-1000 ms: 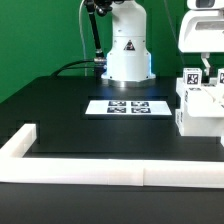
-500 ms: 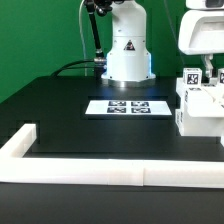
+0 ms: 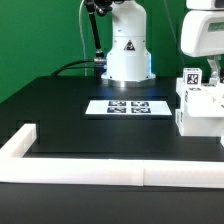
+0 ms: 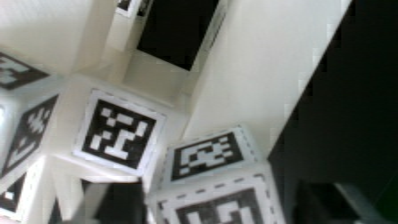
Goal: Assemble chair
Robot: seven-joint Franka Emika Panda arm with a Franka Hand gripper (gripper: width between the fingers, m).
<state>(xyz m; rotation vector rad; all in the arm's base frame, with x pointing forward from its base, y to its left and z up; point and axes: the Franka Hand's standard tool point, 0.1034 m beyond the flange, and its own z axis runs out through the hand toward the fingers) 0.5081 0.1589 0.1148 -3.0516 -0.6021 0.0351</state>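
The chair (image 3: 200, 108) is a chunky stack of smooth white plastic blocks with square corners. It sits midway between the tabletop's far edge and the near rail, on the exterior view's right, partly cut off by the picture's edge. Small black-and-white square tags are stuck on its blocks. The hand (image 3: 214, 72) comes down from above onto the chair's top, and its fingers are partly open and closing; what is between them is hidden. In the wrist view the chair (image 4: 196, 150) fills the picture, with tagged cube ends and a dark gap between flat white bars. The tabletop is flat, black and dull. The marker board (image 3: 127, 106) lies thin and flat near the middle, just in front of the round white robot base (image 3: 127, 50). A long low white rail (image 3: 110, 172) runs along the near edge and turns a corner on the exterior view's left. Between the rail and the marker board the black top is wide and bare.
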